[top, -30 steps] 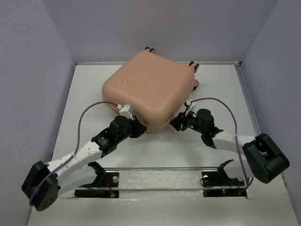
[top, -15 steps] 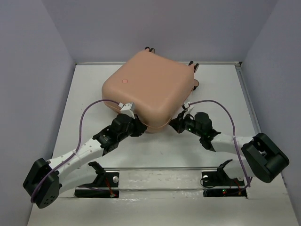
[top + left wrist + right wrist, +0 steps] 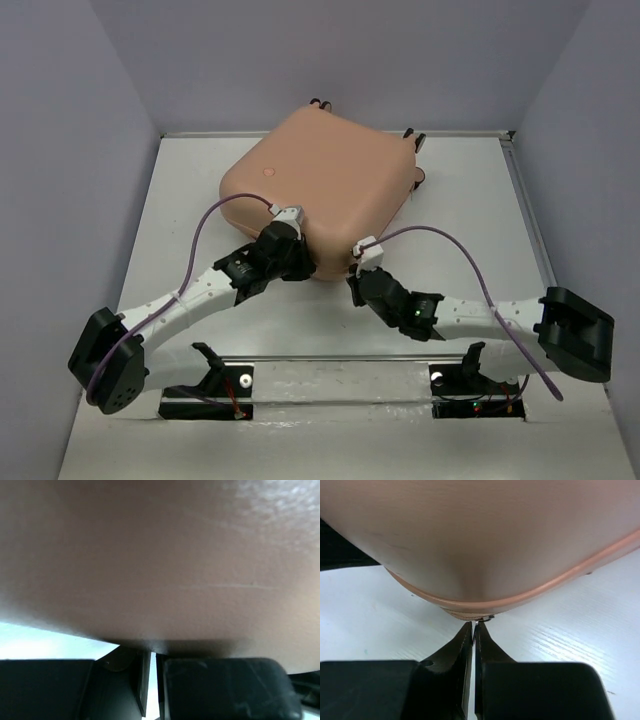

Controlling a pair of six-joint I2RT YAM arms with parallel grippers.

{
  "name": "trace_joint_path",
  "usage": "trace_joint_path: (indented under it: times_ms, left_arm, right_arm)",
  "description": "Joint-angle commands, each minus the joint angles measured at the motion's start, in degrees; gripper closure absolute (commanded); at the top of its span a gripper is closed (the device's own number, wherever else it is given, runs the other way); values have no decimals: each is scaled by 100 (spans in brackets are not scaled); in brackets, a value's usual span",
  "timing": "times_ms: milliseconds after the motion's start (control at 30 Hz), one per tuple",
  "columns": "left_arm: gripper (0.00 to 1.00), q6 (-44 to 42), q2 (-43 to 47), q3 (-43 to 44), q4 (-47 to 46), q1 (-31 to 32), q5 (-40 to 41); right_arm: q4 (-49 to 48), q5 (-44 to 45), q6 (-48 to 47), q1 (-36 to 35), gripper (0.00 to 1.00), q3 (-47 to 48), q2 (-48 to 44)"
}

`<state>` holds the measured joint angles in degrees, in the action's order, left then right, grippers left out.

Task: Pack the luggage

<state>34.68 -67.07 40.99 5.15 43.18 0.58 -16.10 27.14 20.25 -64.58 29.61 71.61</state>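
The luggage, a peach-pink hard-shell suitcase with a small round dot, lies closed at the back of the table. My left gripper presses against its near left edge. In the left wrist view the shell fills the frame above my nearly closed left gripper, which holds nothing. My right gripper is at the suitcase's near corner. In the right wrist view it is shut on a small metal zipper pull under the shell's rim.
Small black caster wheels show along the suitcase's back and right sides. Grey walls enclose the white table on three sides. Purple cables loop over both arms. The arm bases sit at the near edge.
My right gripper has moved left along the suitcase's near edge, from its right side to the near corner. My left gripper has shifted slightly right and further in against the shell.
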Motion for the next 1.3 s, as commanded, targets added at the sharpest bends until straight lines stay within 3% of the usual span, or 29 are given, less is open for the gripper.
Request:
trace_joint_path:
  times_ms: [0, 167, 433, 567, 667, 833, 867, 1000, 1033, 1067, 1100, 1167, 1267]
  left_arm:
    - [80, -40, -429, 831, -2071, -55, 197]
    - [80, -206, -492, 963, -1773, -64, 257]
    - [80, -146, -254, 814, -1841, -336, 13]
    - [80, 13, -448, 980, -1947, -301, -470]
    - [79, -285, -106, 1043, -1367, -923, -601]
    - [42, -724, 897, 1226, -569, -1944, -796]
    - [29, -821, 976, 1488, -211, -2023, -796]
    - [9, -1243, 906, 2306, 530, -2708, -962]
    - [7, -1287, 845, 2473, 670, -3031, -1041]
    - [3, -1366, 697, 2806, 707, -3183, -1007]
    - [2, -1393, 582, 2966, 750, -3315, -964]
    - [1, -1376, 153, 3273, 769, -3735, -1024]
    - [1, -1139, -523, 3835, 611, -4184, -1156]
  right_arm:
    - [10, -930, 603, -1039, 93, 1149, 571]
    - [-243, -595, 787, -1206, 93, 2039, 1197]
    - [-147, -218, 963, -1514, 93, 1698, 740]
    - [-868, -192, 604, -1514, 93, 2328, 1634]
    - [-1667, -182, 454, -1514, 93, 2603, 1962]
    - [-2091, -472, 488, -1514, 93, 2324, 1989]
    - [-2090, -438, 663, -1514, 93, 2165, 1910]
    - [-1837, -218, 1147, -1514, 93, 1268, 1077]
    - [-1418, -244, 1226, -1514, 83, 1180, 943]
    - [-1161, -296, 1314, -1514, 66, 1118, 838]
    - [-863, -410, 1350, -1514, 33, 1126, 724]
    - [92, -359, 1490, -1514, 22, 1161, 381]
    - [772, 124, 1876, -1400, 18, 916, -372]
